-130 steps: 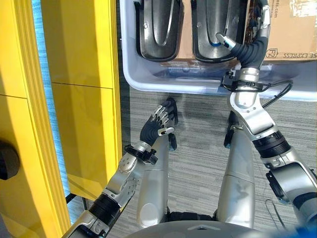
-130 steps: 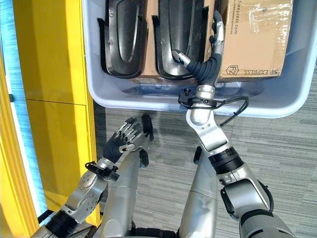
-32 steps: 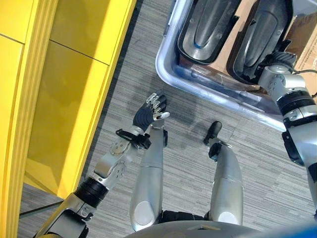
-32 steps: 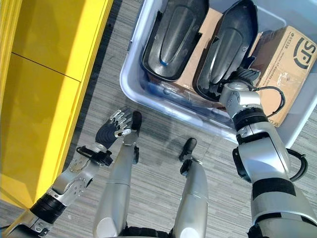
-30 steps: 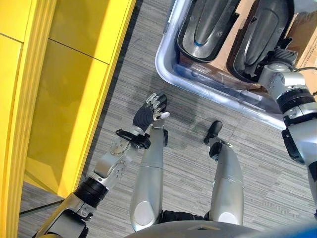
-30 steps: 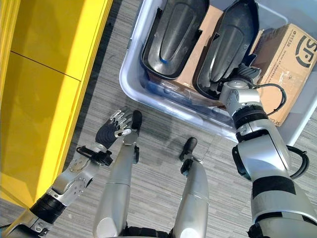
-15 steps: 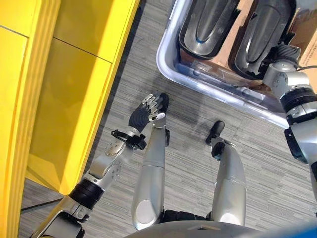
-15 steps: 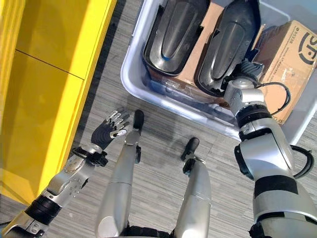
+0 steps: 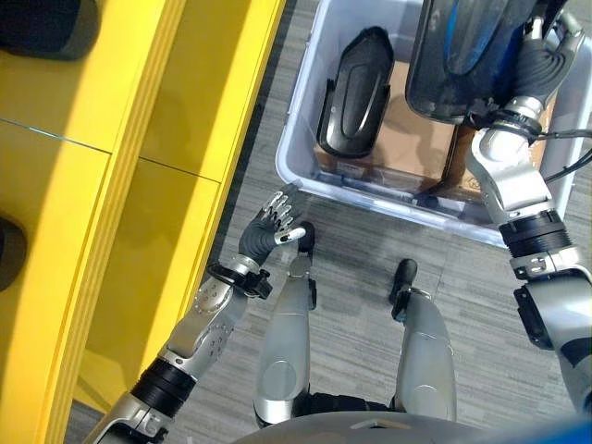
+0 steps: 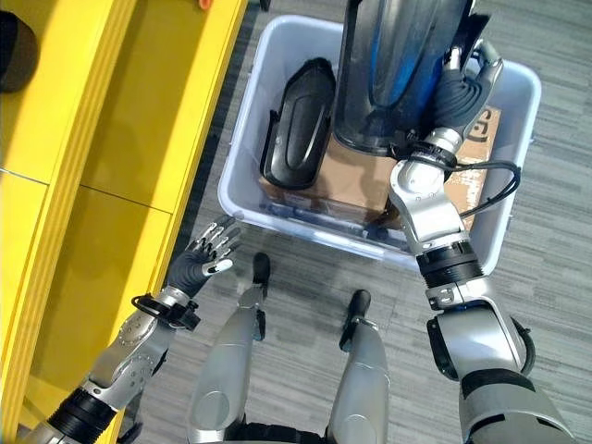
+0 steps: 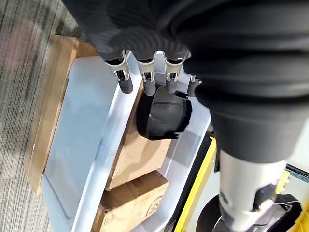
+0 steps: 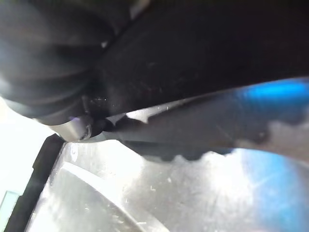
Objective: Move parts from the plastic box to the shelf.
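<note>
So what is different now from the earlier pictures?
The right hand has lifted one black part up out of the plastic box, fingers curled on its edge; earlier that part lay in the box beside the other one. The second black part stays in the box, and the left hand stays open and idle over the floor.

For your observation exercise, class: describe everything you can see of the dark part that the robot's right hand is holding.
The dark part is a long, glossy black shell, seemingly plastic, hollow, with a raised rim and a blue sheen on its inner face. It is lifted above the plastic box, near the camera, with its rounded end lowest. The right hand curls round its edge on the robot's right side. A matching part lies in the box on cardboard.
</note>
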Robot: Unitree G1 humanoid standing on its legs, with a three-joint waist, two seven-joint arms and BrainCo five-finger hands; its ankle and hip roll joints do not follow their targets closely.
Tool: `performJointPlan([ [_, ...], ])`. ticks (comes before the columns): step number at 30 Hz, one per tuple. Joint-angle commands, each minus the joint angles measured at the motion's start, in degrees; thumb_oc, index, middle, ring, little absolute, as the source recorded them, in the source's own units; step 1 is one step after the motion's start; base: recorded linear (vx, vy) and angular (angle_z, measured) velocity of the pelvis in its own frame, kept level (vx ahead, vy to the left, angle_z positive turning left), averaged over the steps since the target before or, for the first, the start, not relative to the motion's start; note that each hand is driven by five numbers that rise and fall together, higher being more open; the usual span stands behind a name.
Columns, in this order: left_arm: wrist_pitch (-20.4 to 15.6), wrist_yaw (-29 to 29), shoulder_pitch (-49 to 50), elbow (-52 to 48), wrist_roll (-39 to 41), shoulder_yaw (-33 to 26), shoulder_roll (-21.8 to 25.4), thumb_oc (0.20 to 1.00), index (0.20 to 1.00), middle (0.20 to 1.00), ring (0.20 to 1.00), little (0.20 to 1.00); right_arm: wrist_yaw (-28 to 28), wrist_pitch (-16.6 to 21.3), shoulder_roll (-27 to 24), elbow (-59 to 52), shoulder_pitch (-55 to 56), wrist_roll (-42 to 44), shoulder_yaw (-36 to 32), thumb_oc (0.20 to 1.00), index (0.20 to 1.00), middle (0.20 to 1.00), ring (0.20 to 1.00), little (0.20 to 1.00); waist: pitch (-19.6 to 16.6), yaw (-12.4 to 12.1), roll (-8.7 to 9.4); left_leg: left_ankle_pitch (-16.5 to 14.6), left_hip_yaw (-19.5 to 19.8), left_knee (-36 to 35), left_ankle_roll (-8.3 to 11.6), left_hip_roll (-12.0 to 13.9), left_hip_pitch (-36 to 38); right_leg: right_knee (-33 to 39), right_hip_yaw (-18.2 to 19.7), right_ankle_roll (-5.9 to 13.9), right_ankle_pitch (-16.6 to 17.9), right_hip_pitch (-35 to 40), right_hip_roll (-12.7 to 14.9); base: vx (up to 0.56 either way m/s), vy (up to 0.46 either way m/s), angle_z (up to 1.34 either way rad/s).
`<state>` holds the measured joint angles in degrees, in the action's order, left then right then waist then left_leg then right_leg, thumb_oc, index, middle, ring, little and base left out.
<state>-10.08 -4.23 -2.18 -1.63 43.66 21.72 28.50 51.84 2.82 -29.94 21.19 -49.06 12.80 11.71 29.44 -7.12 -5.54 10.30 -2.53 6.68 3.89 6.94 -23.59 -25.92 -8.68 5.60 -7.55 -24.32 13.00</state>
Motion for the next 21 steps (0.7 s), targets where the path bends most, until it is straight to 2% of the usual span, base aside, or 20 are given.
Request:
performJointPlan([
  [1,-4.35,-3.74,0.51,-2.10,-2.65,-0.71,-0.20,1.000,1.000,1.000,1.000,1.000,-2.54,3.66,-2.05,-6.13,-2.05,-1.04,-5.40,0.200,0.200,0.200,0.200,0.200,0.35,-0.25,1.16,-11.65,-3.73,5.39,-1.00,-0.47,5.48,10.46,-2.73,-0.89,3.81,8.14,-0.84,0.00,-0.018,-0.07],
  [3,-4.60,-3.41,0.95,-2.26,-3.26,-0.76,-0.22,1.000,1.000,1.000,1.000,1.000,-3.90,3.51,-2.01,-7.34,-0.68,0.76,-5.81,0.200,0.200,0.200,0.200,0.200,0.15,0.05,1.29,-11.57,-3.72,4.90,-0.83,-0.23,6.99,10.86,-2.61,-0.97,3.71,9.62,-0.90,0.00,-0.015,-0.02],
  [7,-4.54,-2.60,3.41,-2.27,-4.67,-1.96,-0.49,1.000,1.000,1.000,1.000,1.000,-11.60,1.46,-0.79,-10.98,7.37,9.54,-6.63,0.200,0.200,0.200,0.200,0.200,-2.60,1.30,2.11,-11.22,-3.25,3.28,-0.54,0.21,10.63,12.62,-1.89,-1.03,3.87,13.35,-1.23,0.08,-0.042,-0.01],
  [8,-4.45,-2.74,5.07,-2.25,-4.48,-3.37,-0.85,1.000,1.000,1.000,1.000,1.000,-15.75,0.26,0.35,-13.63,12.87,12.80,-6.87,0.200,0.200,0.200,0.200,0.200,-4.34,2.06,2.58,-10.81,-3.05,2.58,-0.45,0.52,12.00,13.70,-1.50,-1.07,4.26,14.93,-1.42,0.19,-0.049,0.01],
  [9,-3.52,-2.97,7.87,-2.30,-4.54,-6.14,-1.80,1.000,1.000,1.000,1.000,1.000,-22.68,-0.11,3.24,-16.60,21.84,16.39,-6.35,0.200,0.200,0.200,0.200,0.200,-7.37,3.16,3.35,-9.61,-2.99,-0.16,-0.19,1.21,15.08,16.08,-0.99,-0.80,4.78,18.08,-2.00,0.19,-0.041,0.00],
  [13,-3.27,-4.08,10.21,-2.89,-5.40,-8.07,-2.54,1.000,1.000,1.000,1.000,1.000,-30.91,2.54,3.89,-21.21,31.97,19.08,-6.40,0.200,0.200,0.200,0.200,0.200,-10.26,4.06,4.03,-8.39,-2.93,-2.08,0.16,2.28,17.14,17.69,-1.23,-0.35,5.43,20.25,-2.08,0.09,0.011,-0.12],
  [16,-2.30,-4.27,11.21,-4.33,-5.80,-8.70,-2.88,1.000,1.000,1.000,1.000,1.000,-35.94,3.47,3.65,-26.10,37.53,18.59,-5.98,0.200,0.200,0.200,0.200,0.200,-12.08,4.64,4.16,-8.54,-2.67,-2.55,-0.03,2.15,18.45,18.55,-1.27,0.08,5.75,21.68,-1.85,0.09,0.053,0.00],
  [19,-1.34,-4.64,11.52,-5.24,-6.03,-9.28,-2.63,1.000,1.000,1.000,1.000,1.000,-38.36,3.87,2.55,-31.05,41.55,17.45,-5.41,0.200,0.200,0.200,0.200,0.200,-13.47,5.68,4.39,-9.35,-1.05,-2.39,-0.68,1.31,18.91,18.58,1.07,0.61,5.68,22.19,-1.78,0.08,0.016,0.06],
  [21,0.10,-5.36,11.42,-5.91,-6.22,-9.65,-2.09,1.000,1.000,1.000,1.000,1.000,-38.37,4.01,2.10,-34.01,44.76,16.34,-4.98,0.200,0.200,0.200,0.200,0.200,-14.81,6.66,4.78,-9.86,1.00,-2.79,-1.28,0.25,19.36,18.49,4.14,0.85,5.32,22.68,-2.51,0.08,-0.036,0.31],
])
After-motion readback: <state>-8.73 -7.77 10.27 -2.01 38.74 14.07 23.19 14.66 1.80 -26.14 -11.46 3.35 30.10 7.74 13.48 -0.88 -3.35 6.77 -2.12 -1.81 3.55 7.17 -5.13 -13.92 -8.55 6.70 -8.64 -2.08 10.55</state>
